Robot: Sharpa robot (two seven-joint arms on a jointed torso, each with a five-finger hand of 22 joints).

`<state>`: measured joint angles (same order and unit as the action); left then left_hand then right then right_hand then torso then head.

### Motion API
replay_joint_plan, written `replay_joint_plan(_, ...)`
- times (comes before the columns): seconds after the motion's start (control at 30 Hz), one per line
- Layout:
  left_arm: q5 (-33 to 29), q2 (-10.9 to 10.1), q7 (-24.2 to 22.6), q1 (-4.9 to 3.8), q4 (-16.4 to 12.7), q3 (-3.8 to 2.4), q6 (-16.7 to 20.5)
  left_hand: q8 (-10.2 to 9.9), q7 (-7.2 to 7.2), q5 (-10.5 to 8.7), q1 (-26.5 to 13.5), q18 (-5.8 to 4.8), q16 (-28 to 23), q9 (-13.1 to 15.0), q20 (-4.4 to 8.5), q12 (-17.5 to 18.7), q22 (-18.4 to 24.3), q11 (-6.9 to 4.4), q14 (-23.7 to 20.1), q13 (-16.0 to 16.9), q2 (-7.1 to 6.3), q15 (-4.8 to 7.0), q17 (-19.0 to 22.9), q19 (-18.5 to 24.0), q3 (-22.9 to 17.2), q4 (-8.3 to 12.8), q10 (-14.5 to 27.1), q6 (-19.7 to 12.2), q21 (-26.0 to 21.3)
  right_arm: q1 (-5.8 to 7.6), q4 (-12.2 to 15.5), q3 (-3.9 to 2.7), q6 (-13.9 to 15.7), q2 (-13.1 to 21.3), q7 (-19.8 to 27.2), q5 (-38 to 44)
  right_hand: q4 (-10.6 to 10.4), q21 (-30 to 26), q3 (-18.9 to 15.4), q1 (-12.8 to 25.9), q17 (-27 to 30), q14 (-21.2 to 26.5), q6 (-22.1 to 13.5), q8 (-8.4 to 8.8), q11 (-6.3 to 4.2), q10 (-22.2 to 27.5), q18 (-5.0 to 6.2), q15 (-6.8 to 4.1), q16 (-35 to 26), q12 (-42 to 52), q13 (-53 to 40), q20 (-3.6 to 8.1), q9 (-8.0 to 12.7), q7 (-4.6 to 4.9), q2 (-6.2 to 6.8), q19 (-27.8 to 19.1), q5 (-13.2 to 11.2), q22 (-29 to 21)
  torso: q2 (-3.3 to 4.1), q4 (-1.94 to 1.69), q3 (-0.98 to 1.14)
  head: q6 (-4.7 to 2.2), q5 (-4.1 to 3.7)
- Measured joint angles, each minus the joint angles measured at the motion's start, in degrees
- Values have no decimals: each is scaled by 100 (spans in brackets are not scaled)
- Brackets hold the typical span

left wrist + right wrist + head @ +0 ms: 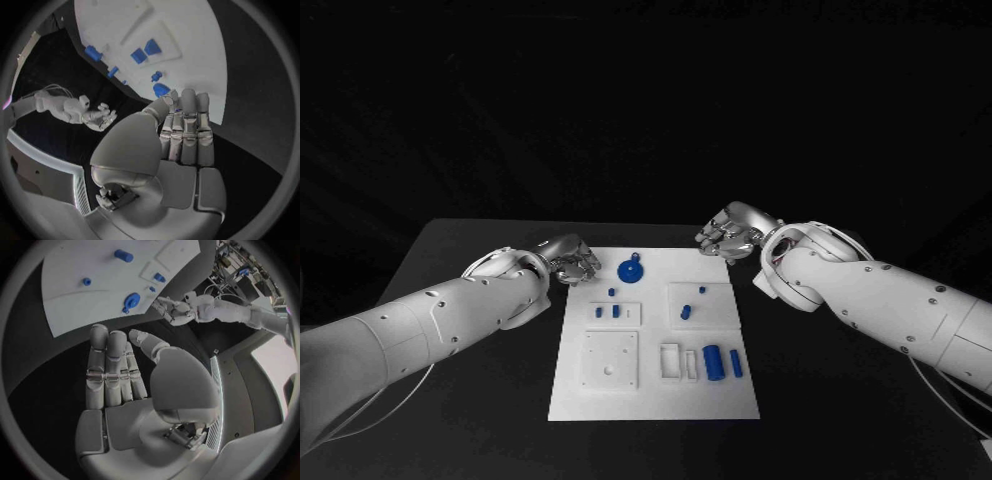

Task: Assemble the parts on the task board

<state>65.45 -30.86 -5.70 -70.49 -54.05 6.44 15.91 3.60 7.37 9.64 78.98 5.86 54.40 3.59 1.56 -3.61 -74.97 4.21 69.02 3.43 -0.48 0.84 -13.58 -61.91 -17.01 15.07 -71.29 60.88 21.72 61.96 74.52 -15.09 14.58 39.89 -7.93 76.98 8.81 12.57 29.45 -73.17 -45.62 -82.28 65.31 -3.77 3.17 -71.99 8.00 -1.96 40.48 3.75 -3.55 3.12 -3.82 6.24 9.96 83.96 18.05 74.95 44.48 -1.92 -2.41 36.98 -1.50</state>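
Nothing is held by the silver left hand (568, 258) or silver right hand (734, 231), both partly curled beside the white rectangular task board (653, 400).

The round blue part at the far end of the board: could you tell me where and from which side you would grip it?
Probably by the small tab at the far edge of the round blue part, pinching from above with the left hand, which is nearer; it appears to lie flat.

Parts (714, 361) on task board (653, 400) (mid-table (473, 240))
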Motion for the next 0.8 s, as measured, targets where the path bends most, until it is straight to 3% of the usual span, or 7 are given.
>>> replay_joint_plan(0.2,-1358,-313,-217,-116,-589,-170,329,0,11,-66,-78,-98,-701,0,-33,0,200,18,-134,0,-20,-67,251,155,147,-147,54,14,-470,-81,-79,28,-139,-97,-107,870,77,32,224,3,0,0,-25,0,54,101,-1,0,0,-22,9,15,13,38,3,7,-342,0,-5,-15,-4,-1,-51)
replay_joint_plan(0.37,-2342,-570,-391,-224,-1023,-219,423,0,19,-66,-105,-116,-1704,0,-177,0,668,115,-267,-2,-13,-207,639,379,220,-187,304,22,-1065,-117,-157,115,-188,-210,-294,1559,50,33,451,82,15,0,-99,0,92,279,-2,0,0,-22,9,15,14,51,116,7,-609,-1,-13,-24,-12,-7,-74)
replay_joint_plan(0.47,-2916,-727,-505,-277,-1279,-238,400,0,19,-66,-151,-466,-2273,0,-277,1,1250,115,52,-9,-26,-220,813,874,241,-208,303,22,-1689,-140,-192,176,-200,-264,-425,1938,-5,32,537,81,31,0,-99,0,115,301,-3,0,0,-22,9,15,14,51,193,7,-697,-1,-14,-30,-14,-11,-82)
replay_joint_plan(0.53,-3277,-836,-585,-298,-1468,-247,353,0,30,-66,-167,-544,-2811,0,-322,1,1744,115,94,-8,-41,-256,947,1057,240,-207,303,11,-1797,-150,-218,224,-207,-294,-498,2146,-12,19,543,39,32,0,-99,0,121,372,-3,0,0,-22,9,14,14,51,235,7,-814,-1,-14,-31,-17,-17,-85)
replay_joint_plan(0.63,-3669,-968,-690,-314,-1692,-257,253,0,42,-116,-248,-490,-3700,1,-406,1,2124,198,-328,-8,-36,-511,993,858,226,-226,446,-29,-1797,-168,-252,296,-213,-327,-577,2359,-44,-2,576,31,46,0,-99,0,121,373,-4,0,0,-22,9,14,14,51,288,7,-859,-1,-13,-31,-21,-27,-86)
replay_joint_plan(0.73,-3991,-1088,-806,-323,-1896,-263,126,0,29,-117,-248,-222,-4369,1,-550,2,2507,257,-329,-8,-36,-619,986,654,308,-257,569,-51,-1797,-184,-292,370,-216,-361,-639,2522,-44,-2,576,31,46,0,-111,0,142,393,-4,0,0,-22,9,14,14,39,288,7,-882,-1,-13,-33,-27,-34,-91)
replay_joint_plan(0.8,-4167,-1149,-884,-326,-2002,-265,46,0,49,-117,-244,-180,-4693,1,-618,2,2780,257,-223,-8,-32,-654,971,583,396,-256,608,-71,-1797,-194,-317,422,-221,-384,-674,2606,-44,-6,576,29,50,0,-120,0,131,404,-5,0,0,-22,9,14,14,30,289,7,-895,-1,-12,-34,-29,-36,-96)
